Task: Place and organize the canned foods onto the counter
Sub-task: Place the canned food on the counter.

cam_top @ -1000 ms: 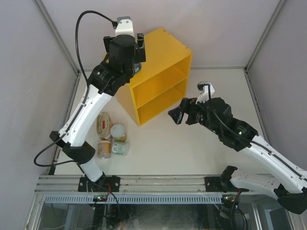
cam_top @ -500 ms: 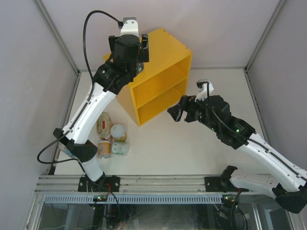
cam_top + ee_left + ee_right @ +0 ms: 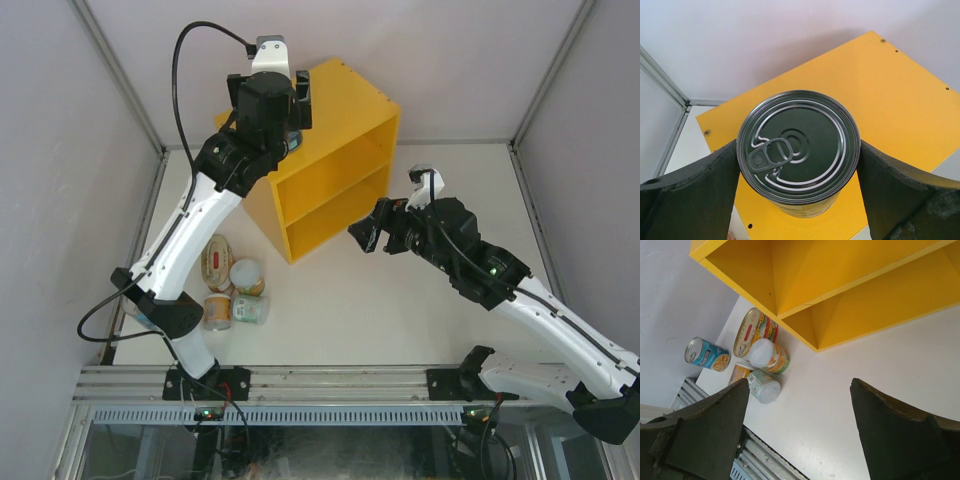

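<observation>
One can [image 3: 799,150] clamped in left tool [image 3: 798,170] over counter [image 3: 895,95]; right tool [image 3: 799,386] wide, empty.

A metal can [image 3: 798,147] is seen from above, clasped at 9 and 3 o'clock by the dark fingers [image 3: 700,195] of the left gripper [image 3: 798,167]. Its ring-pull [image 3: 767,154] is set toward 8 o'clock on the lid. The flat top of the yellow counter [image 3: 890,90] is spread beneath, and a grey frame bar [image 3: 662,75] is seen at 9 o'clock.
</observation>
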{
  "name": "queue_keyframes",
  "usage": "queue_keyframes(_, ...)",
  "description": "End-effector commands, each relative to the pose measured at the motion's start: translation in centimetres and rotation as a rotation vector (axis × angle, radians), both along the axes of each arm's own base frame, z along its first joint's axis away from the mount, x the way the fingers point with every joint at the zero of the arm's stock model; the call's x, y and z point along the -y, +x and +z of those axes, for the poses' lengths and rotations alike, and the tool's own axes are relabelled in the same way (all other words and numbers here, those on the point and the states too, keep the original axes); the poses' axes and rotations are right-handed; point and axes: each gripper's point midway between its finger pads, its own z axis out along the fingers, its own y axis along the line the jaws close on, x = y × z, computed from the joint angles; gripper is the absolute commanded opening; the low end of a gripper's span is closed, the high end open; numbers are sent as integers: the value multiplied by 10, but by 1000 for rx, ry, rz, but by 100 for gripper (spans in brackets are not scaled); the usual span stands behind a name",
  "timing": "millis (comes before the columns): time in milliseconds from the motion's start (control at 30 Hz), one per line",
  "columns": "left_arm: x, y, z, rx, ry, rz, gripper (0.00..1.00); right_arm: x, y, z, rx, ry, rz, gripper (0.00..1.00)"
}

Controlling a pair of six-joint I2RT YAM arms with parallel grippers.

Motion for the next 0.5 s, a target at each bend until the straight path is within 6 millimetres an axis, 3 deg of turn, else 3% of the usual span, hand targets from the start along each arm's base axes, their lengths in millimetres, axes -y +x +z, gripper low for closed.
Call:
queue_keyframes(0,-7,-12,72,195,-186,-2,80,0,3,25,61,55,-6,82)
queue_keyframes(467,-6,-12,61,159,-193,7,93,6,-2,25,60,54,-13,82)
